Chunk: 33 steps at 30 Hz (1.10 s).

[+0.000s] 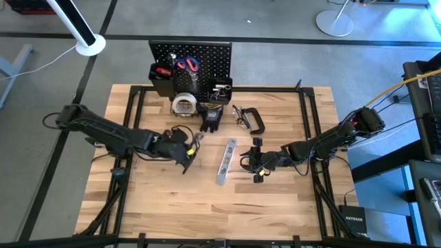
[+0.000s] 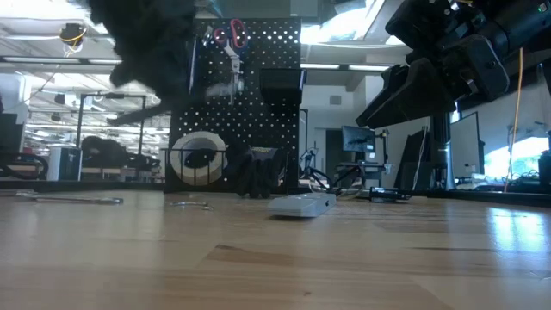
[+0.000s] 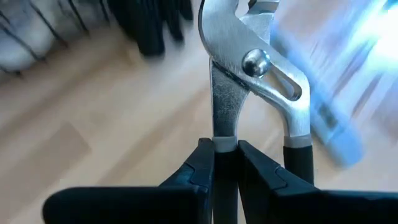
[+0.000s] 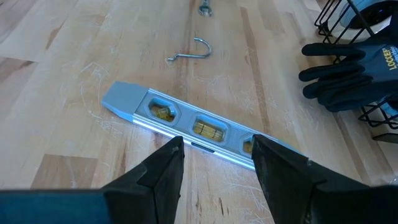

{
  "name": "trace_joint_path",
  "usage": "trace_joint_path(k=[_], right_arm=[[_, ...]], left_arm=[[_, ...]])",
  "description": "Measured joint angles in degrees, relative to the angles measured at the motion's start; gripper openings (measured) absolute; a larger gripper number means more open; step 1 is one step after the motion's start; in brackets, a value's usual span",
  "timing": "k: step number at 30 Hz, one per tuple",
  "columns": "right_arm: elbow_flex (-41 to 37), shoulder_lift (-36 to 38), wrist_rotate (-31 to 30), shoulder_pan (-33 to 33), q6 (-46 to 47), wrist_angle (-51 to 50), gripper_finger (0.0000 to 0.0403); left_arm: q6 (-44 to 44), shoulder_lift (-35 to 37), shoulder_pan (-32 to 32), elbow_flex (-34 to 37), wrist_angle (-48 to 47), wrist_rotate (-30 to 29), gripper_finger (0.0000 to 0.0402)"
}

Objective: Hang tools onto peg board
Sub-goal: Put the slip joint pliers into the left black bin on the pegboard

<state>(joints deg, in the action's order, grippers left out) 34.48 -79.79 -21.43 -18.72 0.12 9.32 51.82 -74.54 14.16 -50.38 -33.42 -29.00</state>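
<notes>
Left pincer, raised over the wooden counter left of centre: clamped on one dark handle of the slip-joint pliers, steel head pointing ahead; item in transit, not yet hung. Right pincer, low over the counter right of centre: fingers spread, nothing between them, poised just to the right of the silver level bar, which lies flat and unhung. Loose hook, on the bare wood just beyond the level: not fitted to anything. Black C-clamp, farther back on the counter: unhung. Black gloves, lying beside the wire basket at the board's foot: unhung. Pale tape roll, inside that basket: stowed. Peg board, upright at the far edge: red-handled scissors hanging; red item in the left bin, type unclear. Judged status: partly done; pliers, level, clamp and gloves outstanding.
</notes>
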Motion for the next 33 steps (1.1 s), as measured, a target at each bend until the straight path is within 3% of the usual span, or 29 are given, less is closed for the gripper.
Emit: trace_joint_path(k=[6, 10, 18, 27, 33], right_arm=[[0.0, 0.0, 0.0, 0.0, 0.0, 0.0, 0.0193], [0.0, 0.0, 0.0, 0.0, 0.0, 0.0, 0.0193], [0.0, 0.0, 0.0, 0.0, 0.0, 0.0, 0.0193], [0.0, 0.0, 0.0, 0.0, 0.0, 0.0, 0.0193], [0.0, 0.0, 0.0, 0.0, 0.0, 0.0, 0.0193]], left_arm=[[-4.4, 7.5, 1.9, -0.2, 3.2, -11.4, 0.0033], [-12.5, 12.0, 2.4, -0.2, 9.3, -18.8, 0.0033], [-42.7, 18.7, 2.3, -0.3, 34.3, -31.1, 0.0033], [-83.5, 23.5, -2.1, -0.3, 67.7, -35.3, 0.0033], [-98.6, 25.3, -10.7, -0.3, 75.3, -34.4, 0.0033]])
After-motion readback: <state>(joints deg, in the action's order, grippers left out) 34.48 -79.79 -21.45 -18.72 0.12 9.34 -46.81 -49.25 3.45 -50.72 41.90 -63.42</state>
